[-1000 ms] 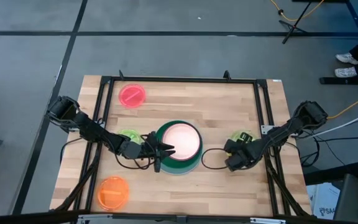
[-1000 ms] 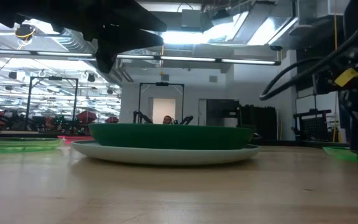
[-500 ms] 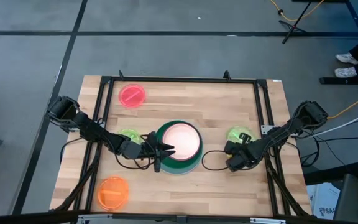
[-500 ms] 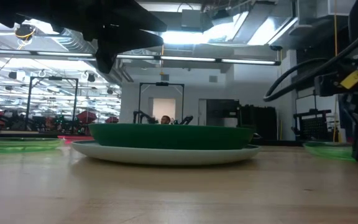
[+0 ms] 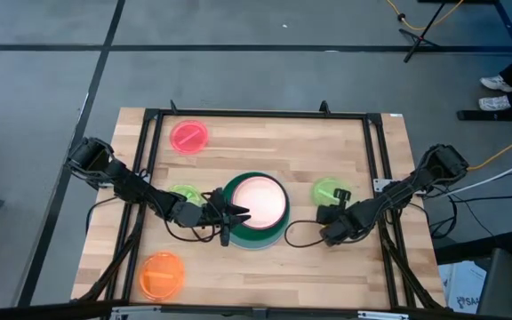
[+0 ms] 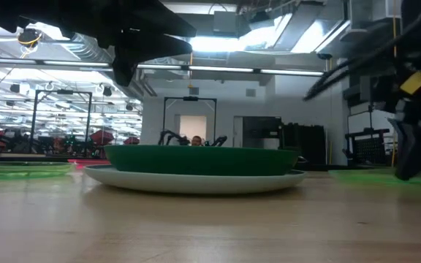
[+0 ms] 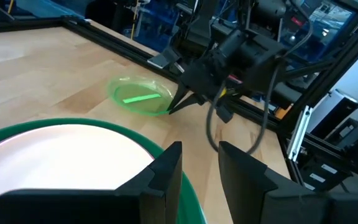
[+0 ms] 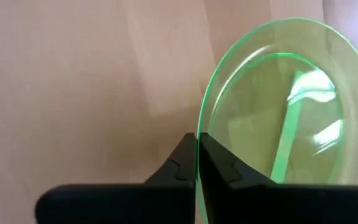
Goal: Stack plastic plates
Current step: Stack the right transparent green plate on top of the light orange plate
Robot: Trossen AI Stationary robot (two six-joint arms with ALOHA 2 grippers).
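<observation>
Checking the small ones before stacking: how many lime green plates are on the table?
2. One lime green plate right of the center stack, gripped at its rim by the right claw; the other lime green plate left, partly under the left arm.

Right hand (image 5: pixel 333 216) pinched, left hand (image 5: pixel 229 216) parted

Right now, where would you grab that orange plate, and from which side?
By its rim. The orange plate lies flat on the table, so only its thin raised edge offers fingers a hold. Probably from the left gripper's side, since that arm is nearer.

grey floor (image 5: pixel 43 80) with dark seam lines, bright ceiling lights (image 6: pixel 218 44), perhaps a pale doorway (image 6: pixel 191 128) behind
</observation>
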